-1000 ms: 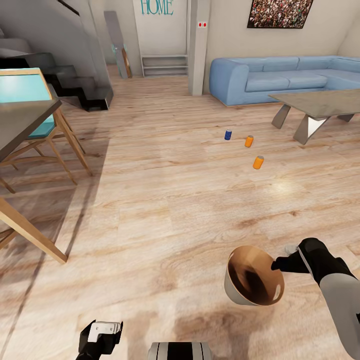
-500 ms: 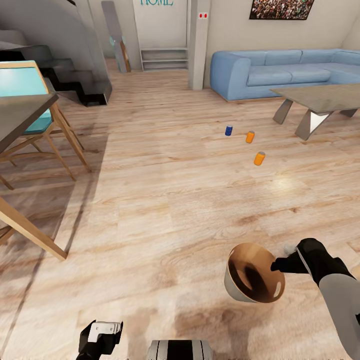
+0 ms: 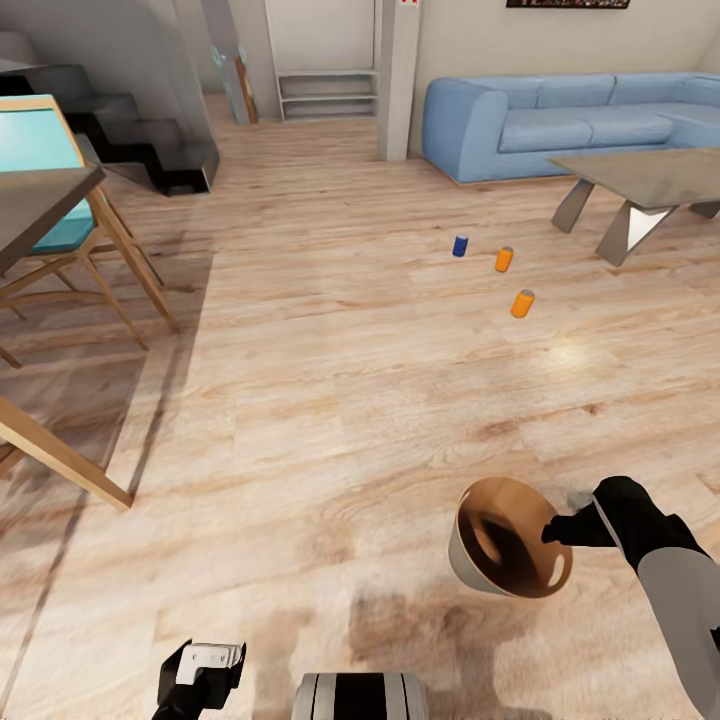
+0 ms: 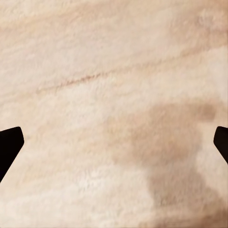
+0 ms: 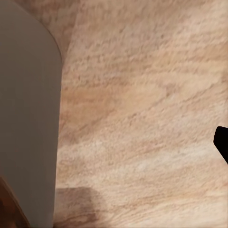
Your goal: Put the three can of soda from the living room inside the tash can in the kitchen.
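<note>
Right gripper (image 3: pixel 556 527) clamps the rim of the pale grey tapered bucket with glossy orange-brown inside (image 3: pixel 508 550), carried mouth-up above the light wood plank floor (image 3: pixel 330 400), likely so the cans can drop in where they lie. Dark blue can (image 3: pixel 460 245) and two orange cans (image 3: pixel 504 259) (image 3: pixel 522 303) stand well ahead, near the low grey coffee table (image 3: pixel 640 180). Left gripper (image 3: pixel 200 670) hangs with fingers spread, empty. Wide bare floor lies between; wooden chair legs (image 3: pixel 60 455) edge the left.

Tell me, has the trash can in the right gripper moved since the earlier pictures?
Yes. The trash can, held by the right gripper, has moved with the robot as its body tips downward: the sofa and soda cans shifted up in view.
</note>
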Controlling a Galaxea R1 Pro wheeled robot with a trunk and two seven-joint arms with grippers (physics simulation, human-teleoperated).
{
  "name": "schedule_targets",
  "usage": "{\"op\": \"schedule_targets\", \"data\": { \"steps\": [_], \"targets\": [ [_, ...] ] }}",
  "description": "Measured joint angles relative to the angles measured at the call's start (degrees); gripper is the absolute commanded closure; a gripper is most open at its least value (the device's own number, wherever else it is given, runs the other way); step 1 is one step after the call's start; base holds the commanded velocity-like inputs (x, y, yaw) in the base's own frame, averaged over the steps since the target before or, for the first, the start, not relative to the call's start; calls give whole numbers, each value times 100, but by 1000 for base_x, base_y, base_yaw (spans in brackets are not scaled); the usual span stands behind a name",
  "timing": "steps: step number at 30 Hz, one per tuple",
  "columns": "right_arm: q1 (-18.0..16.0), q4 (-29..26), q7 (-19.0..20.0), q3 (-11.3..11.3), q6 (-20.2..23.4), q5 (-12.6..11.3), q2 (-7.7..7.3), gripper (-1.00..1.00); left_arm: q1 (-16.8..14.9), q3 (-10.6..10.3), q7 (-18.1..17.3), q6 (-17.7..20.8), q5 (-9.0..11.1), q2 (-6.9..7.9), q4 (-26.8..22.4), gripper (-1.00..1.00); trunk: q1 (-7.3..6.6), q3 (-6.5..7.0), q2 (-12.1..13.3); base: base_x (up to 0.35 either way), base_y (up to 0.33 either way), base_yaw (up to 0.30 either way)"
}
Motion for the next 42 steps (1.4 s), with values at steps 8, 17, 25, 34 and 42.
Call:
{"op": "schedule_targets", "data": {
  "steps": [8,17,25,34,42],
  "targets": [
    [0,0,-5,2,0,0,11,-100,0,0,10,-2,0,0,0,-100,0,-14,0,0,0,0],
    [0,-3,-1,2,0,-3,5,-100,0,0,21,-2,0,0,0,-100,0,-15,0,0,0,0],
    [0,-1,-2,2,0,-7,12,-100,0,0,29,-1,-4,0,5,-100,16,-171,-8,0,0,0],
    [-6,-265,-1,10,-17,121,-16,-100,2,2,25,1,-2,0,2,-100,21,-308,-13,0,0,0],
    [-4,-339,0,11,-16,120,-22,-100,2,2,32,-4,0,0,-1,-100,21,-340,-13,0,0,0]
  ]
}}
